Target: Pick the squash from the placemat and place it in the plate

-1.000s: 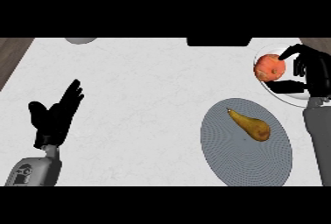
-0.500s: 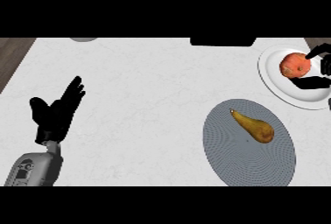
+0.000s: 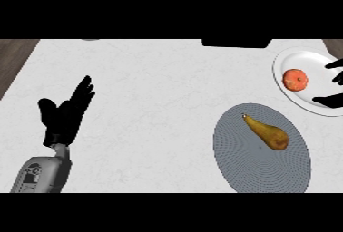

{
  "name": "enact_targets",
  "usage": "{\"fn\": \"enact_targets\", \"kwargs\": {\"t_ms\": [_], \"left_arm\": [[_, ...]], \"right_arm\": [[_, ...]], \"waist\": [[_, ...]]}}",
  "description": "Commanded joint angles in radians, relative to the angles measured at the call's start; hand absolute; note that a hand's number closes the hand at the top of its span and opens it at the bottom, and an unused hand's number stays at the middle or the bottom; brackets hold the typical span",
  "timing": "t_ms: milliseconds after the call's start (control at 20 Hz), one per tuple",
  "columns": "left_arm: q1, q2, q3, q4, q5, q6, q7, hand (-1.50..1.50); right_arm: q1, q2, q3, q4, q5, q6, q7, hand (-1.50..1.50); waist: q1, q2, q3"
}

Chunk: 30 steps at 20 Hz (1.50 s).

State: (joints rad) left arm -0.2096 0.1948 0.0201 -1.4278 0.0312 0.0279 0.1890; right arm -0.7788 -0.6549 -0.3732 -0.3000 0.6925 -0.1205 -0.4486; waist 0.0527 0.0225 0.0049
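Since half a second ago, drawn back toward the view's right edge: right hand [image 3: 333, 84], now spread apart from the orange round fruit [image 3: 295, 79], which earlier sat against its fingers. Fruit lying alone on the white plate [image 3: 301, 57] at the upper right, hand's fingers straight and holding nothing, thumb low over the plate's near rim (only fingertips and thumb in view, the rest cut off by the edge).

Squash [image 3: 268, 133] untouched on the grey round placemat [image 3: 261, 167] at lower right: yellow-brown, pear-shaped, thin neck pointing up-left, fat end down-right, lying in the mat's upper half. Well apart from both hands, and just below the plate, mat and plate rims close together.

Left hand [image 3: 66, 115] resting at the left of the white counter [image 3: 154, 90], fingers up and relaxed, nothing in it, grey forearm coming in from the lower edge. A dark object [image 3: 236, 42] at the counter's far edge, too cropped to name.
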Motion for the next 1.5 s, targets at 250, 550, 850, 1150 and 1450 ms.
{"fn": "enact_targets", "kwargs": {"t_ms": [250,550,850,1150,1450], "left_arm": [[0.014,-0.011,0.008,0.027,0.007,-0.009,-0.030,0.00],[0.013,-0.016,0.003,0.009,-0.011,0.010,-0.017,0.00],[0.014,0.013,0.039,0.050,0.007,-0.020,-0.054,0.00],[0.033,0.016,0.041,0.016,-0.001,-0.014,-0.035,0.00],[0.005,0.030,0.045,0.024,0.015,-0.048,-0.024,0.00]], "right_arm": [[-0.023,-0.016,-0.096,0.028,-0.096,-0.013,-0.297,-1.50],[-0.115,-0.016,-0.188,0.044,-0.230,0.224,-0.379,-1.50],[-0.113,-0.106,-0.261,0.155,-0.325,0.513,-0.219,-1.50],[-0.079,-0.142,-0.264,0.151,-0.346,0.631,-0.226,-1.50],[-0.049,-0.151,-0.268,0.129,-0.353,0.593,-0.263,-1.50]], "waist": [[-0.004,-0.001,0.001],[-0.016,-0.011,-0.002],[-0.034,-0.011,-0.003],[-0.016,-0.006,-0.001],[-0.003,-0.001,0.000]]}}
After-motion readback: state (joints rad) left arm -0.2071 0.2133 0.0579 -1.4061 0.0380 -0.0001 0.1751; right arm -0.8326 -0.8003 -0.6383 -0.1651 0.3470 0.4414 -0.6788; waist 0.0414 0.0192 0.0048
